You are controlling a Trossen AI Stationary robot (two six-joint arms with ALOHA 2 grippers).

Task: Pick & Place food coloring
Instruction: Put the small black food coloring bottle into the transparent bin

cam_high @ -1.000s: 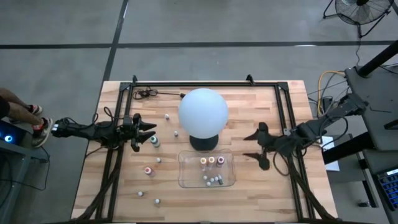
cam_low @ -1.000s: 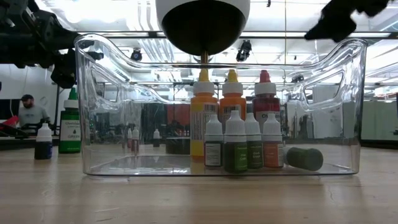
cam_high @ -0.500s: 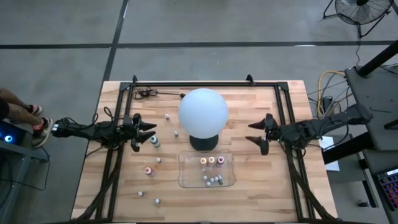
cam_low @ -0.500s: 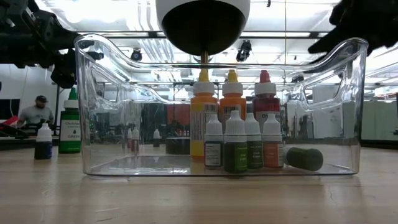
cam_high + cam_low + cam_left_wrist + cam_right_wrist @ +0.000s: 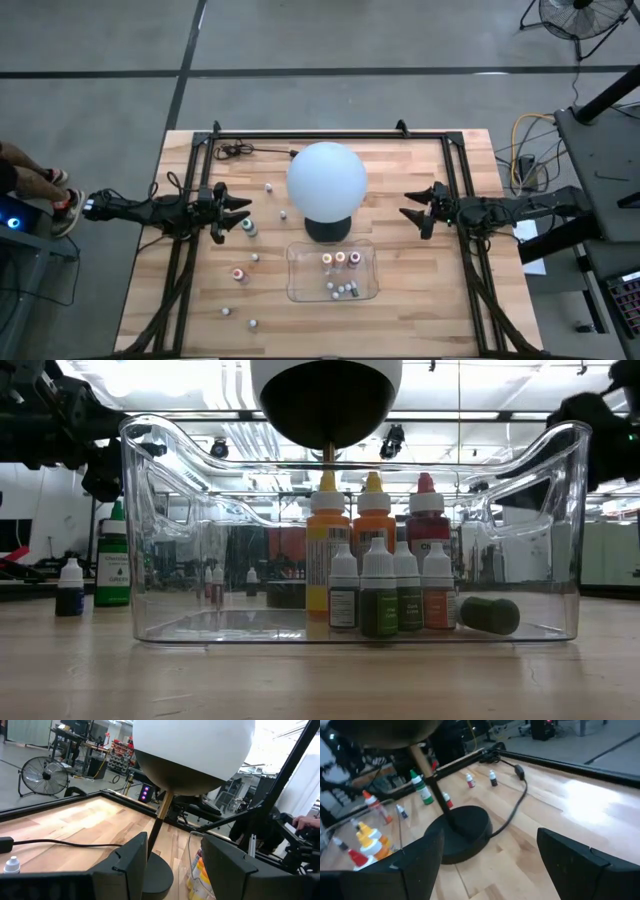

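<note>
The left hand (image 5: 238,214) hovers, fingers part open and empty, just beside a teal-capped food coloring bottle (image 5: 249,228) standing upright on the wooden desk (image 5: 400,310). The right hand (image 5: 414,209), wide open, is well apart, beyond the white globe lamp (image 5: 327,180). More bottles stand in the clear plastic tray (image 5: 296,290).

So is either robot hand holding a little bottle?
No. The right end effector is open and empty; the left end effector holds nothing visible.
</note>
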